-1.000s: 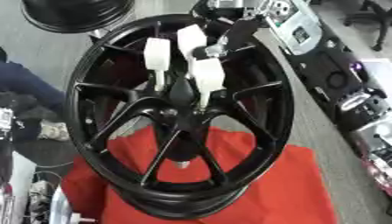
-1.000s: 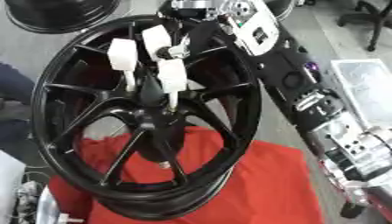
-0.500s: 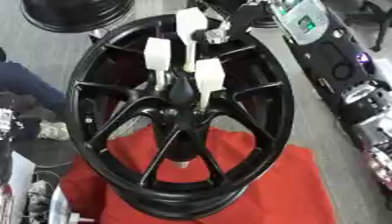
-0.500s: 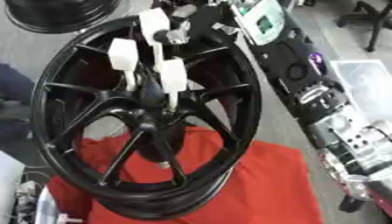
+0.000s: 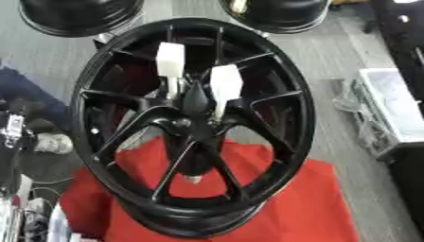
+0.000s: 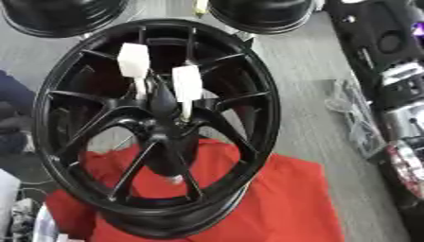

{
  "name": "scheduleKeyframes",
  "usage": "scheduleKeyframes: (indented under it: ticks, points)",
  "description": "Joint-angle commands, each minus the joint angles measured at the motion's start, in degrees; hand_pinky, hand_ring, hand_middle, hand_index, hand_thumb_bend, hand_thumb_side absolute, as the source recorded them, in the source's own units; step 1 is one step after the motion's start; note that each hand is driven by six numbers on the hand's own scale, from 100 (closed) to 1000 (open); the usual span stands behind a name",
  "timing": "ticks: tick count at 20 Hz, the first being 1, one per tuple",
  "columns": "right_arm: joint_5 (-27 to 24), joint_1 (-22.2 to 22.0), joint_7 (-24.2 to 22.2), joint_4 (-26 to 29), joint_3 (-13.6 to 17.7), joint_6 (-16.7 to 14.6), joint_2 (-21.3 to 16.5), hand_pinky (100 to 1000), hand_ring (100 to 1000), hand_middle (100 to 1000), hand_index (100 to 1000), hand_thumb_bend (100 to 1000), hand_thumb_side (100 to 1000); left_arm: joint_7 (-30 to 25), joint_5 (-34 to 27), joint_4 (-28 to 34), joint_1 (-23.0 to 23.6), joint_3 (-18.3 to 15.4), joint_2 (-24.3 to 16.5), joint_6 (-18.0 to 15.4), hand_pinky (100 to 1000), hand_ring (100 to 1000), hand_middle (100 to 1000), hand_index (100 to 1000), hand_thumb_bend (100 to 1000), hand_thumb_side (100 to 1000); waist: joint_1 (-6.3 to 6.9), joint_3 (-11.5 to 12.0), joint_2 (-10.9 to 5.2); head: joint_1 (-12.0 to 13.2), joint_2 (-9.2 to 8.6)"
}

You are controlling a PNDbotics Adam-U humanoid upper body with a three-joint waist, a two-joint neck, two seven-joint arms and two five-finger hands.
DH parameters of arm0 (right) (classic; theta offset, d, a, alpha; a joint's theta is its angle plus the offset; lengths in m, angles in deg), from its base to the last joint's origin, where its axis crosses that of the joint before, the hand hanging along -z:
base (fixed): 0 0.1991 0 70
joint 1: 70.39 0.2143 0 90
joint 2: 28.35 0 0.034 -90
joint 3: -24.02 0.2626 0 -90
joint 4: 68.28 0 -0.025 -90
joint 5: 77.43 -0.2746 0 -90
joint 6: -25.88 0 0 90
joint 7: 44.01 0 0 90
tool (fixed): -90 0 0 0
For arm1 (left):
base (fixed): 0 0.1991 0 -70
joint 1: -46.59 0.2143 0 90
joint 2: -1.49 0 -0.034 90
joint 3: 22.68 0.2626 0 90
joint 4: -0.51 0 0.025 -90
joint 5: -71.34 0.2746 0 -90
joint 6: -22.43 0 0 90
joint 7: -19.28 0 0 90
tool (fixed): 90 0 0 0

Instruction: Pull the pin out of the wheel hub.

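Note:
The black spoked wheel hub (image 5: 192,127) stands tilted on a red cloth (image 5: 306,198). Two pins with white block heads stick out of it near the centre: one at the upper left (image 5: 172,60), one just right of the centre cap (image 5: 225,81). A small pale piece (image 6: 201,5) shows at the very top edge, above the hub; I cannot tell what it is. My right arm (image 6: 377,42) runs up the right side as a black shape, and its hand lies outside both views. The left hand shows at the left edge.
Two more black wheels lie on the grey floor behind the hub, at the top left (image 5: 79,16) and top middle (image 5: 278,14). A pale box with clutter (image 5: 389,108) stands at the right. Dark gear (image 5: 13,132) sits at the left edge.
The third white-headed pin, which the right hand held at the hub's top, is gone from the hub. The hand has left the view upward, uncovering the wheel behind.

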Motion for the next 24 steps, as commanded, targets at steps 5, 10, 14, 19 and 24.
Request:
scheduleKeyframes:
  ticks: [5, 10, 14, 19, 24]
  points:
    - [-7.3, -10.5, 11.4, 4.4, 9.7, 1.4, -14.0, 773, 748, 637, 564, 263, 315, 0.9, 0.2, 0.5, 0.2, -1.0, -1.3, 0.0, 692, 795, 678, 730, 287, 841, 0.32, -1.7, -1.65, 1.7, -0.08]
    - [-8.2, -25.0, 23.3, 2.6, 17.3, 2.7, -16.4, 763, 744, 636, 596, 279, 277, 1.3, 0.2, 0.6, 0.3, -1.3, -1.2, 0.1, 693, 796, 679, 730, 287, 842, 0.51, -2.9, -1.46, 2.2, -0.08]
    - [-4.3, -36.5, 31.2, -0.6, 21.7, 3.4, -13.2, 763, 756, 676, 726, 359, 259, 1.5, 0.2, 0.7, 0.1, -1.5, -1.1, 0.1, 692, 796, 680, 729, 285, 842, 0.75, -3.4, -1.06, 2.0, -0.08]
    - [-1.7, -48.3, 40.8, -5.7, 26.2, 5.7, -5.2, 847, 886, 872, 915, 588, 368, 1.8, 0.3, 0.7, 0.0, -1.8, -0.9, 0.1, 693, 796, 680, 729, 284, 844, 1.1, -3.4, -0.49, 1.8, -0.08]
    - [-2.7, -55.3, 48.8, -3.8, 29.6, 5.4, 5.5, 887, 924, 912, 931, 596, 376, 2.0, 0.2, 0.8, -0.5, -1.9, -0.4, 0.2, 693, 796, 681, 729, 283, 845, 1.26, -3.2, 0.03, 2.4, -0.08]
